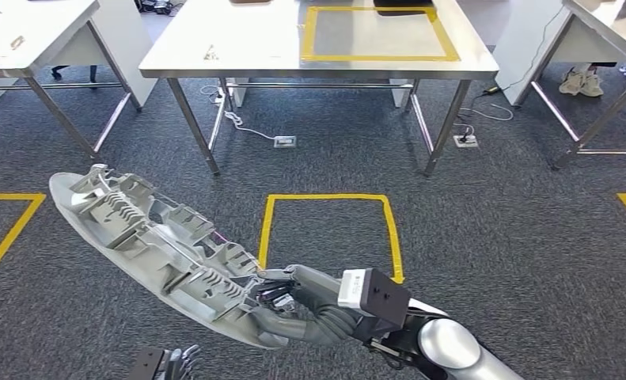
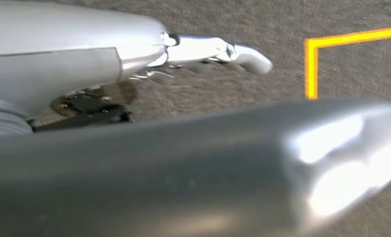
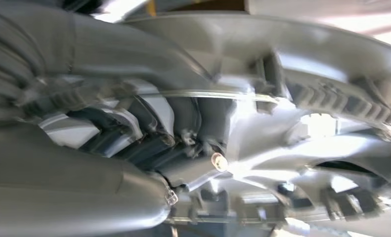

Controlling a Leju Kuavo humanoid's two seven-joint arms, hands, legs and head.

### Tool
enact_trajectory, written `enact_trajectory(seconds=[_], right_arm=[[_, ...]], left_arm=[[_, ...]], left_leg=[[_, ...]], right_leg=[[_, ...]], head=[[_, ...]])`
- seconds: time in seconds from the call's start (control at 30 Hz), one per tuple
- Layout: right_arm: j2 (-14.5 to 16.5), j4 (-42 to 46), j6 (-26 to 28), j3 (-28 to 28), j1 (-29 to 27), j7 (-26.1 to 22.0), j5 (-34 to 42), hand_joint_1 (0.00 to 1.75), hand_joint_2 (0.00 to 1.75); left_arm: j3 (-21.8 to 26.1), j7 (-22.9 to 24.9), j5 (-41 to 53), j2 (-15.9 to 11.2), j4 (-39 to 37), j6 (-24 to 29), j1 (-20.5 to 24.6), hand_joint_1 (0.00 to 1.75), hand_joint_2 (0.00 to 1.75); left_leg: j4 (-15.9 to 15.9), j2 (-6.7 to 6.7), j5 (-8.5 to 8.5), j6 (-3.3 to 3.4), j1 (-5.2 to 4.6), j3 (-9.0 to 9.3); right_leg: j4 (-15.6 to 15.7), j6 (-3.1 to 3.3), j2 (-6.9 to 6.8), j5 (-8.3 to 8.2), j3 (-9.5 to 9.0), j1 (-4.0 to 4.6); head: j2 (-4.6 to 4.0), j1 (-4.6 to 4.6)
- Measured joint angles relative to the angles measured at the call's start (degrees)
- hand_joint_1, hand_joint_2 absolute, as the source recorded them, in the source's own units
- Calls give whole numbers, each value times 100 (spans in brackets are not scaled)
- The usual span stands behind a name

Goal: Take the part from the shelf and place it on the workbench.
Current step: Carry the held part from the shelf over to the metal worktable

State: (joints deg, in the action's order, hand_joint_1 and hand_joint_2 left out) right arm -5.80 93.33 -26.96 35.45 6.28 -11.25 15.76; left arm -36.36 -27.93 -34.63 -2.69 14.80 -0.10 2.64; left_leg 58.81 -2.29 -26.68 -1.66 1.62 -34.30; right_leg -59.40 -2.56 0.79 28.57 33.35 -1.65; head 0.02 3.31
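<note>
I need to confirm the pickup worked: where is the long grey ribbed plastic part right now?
In the head view, the long grey ribbed plastic part is held by the right hand at lower left, above the carpet, short of the steel workbench.

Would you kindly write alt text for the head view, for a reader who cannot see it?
The robot's right hand grips one end of a long grey ribbed plastic part, held above dark grey carpet marked with a yellow tape square. Ahead stands a steel workbench bearing a yellow-taped rectangle.
</note>
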Motion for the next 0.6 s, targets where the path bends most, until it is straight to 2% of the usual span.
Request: enact_trajectory(seconds=[0.07,0.13,0.17,0.23,0.27,0.3,0.33,0.4,0.43,0.47,0.5,0.6], right_arm=[[-2,22,0,-3,-9,5,-4,175,175],[-1,37,0,-8,-8,24,-10,175,175],[-1,43,0,-11,-6,34,-13,175,175],[-1,49,1,-20,6,50,-15,175,175],[-1,44,1,-22,19,54,-14,175,175],[-1,34,1,-25,39,56,-12,175,175],[-1,22,1,-28,65,56,-9,175,175],[2,-3,1,-37,129,53,-2,175,175],[4,-16,1,-39,163,50,1,175,175],[6,-27,1,-42,192,45,3,175,175],[9,-37,1,-45,215,40,4,175,175],[12,-50,0,-52,266,31,7,175,175]], left_arm=[[-1,3,1,0,2,-9,3,0,0],[-1,18,1,0,5,-22,16,0,0],[-1,26,1,1,8,-28,27,0,0],[-1,54,1,3,15,-40,45,0,0],[-2,77,1,4,17,-46,47,0,0],[-2,105,1,5,19,-50,49,0,0],[-3,129,1,4,19,-51,53,0,0],[-2,150,-3,-5,18,-51,69,0,0],[-2,151,-6,-12,16,-52,81,0,0],[-1,152,-9,-17,15,-52,93,0,0],[-1,154,-11,-20,14,-53,102,0,0],[0,157,-18,-24,14,-60,113,0,0]], left_leg=[[-25,10,-3,-76,18,21],[194,87,-123,-117,29,-68],[483,131,-261,-122,27,-207],[1273,171,-577,-115,14,-622],[1560,174,-641,-104,8,-788],[1653,175,-594,-84,-1,-862],[1508,176,-433,-53,-15,-815],[781,205,-7,46,-66,-485],[434,229,108,92,-98,-318],[212,248,145,129,-128,-214],[119,256,109,158,-147,-173],[26,213,56,240,-130,-99]], right_leg=[[11,116,-8,-3,-6,8],[31,209,-33,2,-47,10],[38,247,-50,15,-70,16],[37,300,-80,60,-108,49],[35,316,-88,86,-130,67],[33,323,-92,114,-160,84],[31,323,-92,146,-202,96],[34,302,-93,222,-303,111],[33,277,-93,259,-339,123],[43,246,-99,286,-360,129],[46,209,-105,292,-372,134],[-15,114,-114,294,-393,131]], head=[[-1,8],[-1,15],[-1,19],[-1,21],[0,21],[1,21],[0,21],[-1,21],[-1,22],[-1,22],[-1,22],[-1,16]])
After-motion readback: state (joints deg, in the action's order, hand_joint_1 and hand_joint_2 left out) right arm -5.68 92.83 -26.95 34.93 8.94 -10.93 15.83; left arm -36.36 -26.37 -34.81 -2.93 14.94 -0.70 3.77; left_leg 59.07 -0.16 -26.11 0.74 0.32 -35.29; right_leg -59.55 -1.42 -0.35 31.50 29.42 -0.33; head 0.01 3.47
